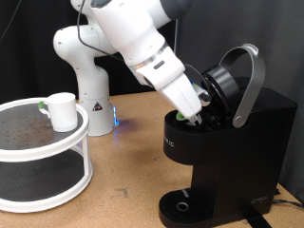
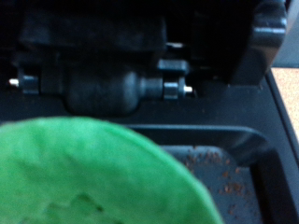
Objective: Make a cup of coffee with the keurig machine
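One arm, w/ its gripper down in the keurig machine, lid up so the pod bay is reachable; jaws grip a green-topped pod. The cup waits on a tiered stand, well apart on the tabletop.

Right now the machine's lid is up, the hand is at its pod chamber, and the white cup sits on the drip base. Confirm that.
Not the cup: the exterior view shows it on the white round shelf at the left. The keurig machine has its lid up and the hand at its chamber.
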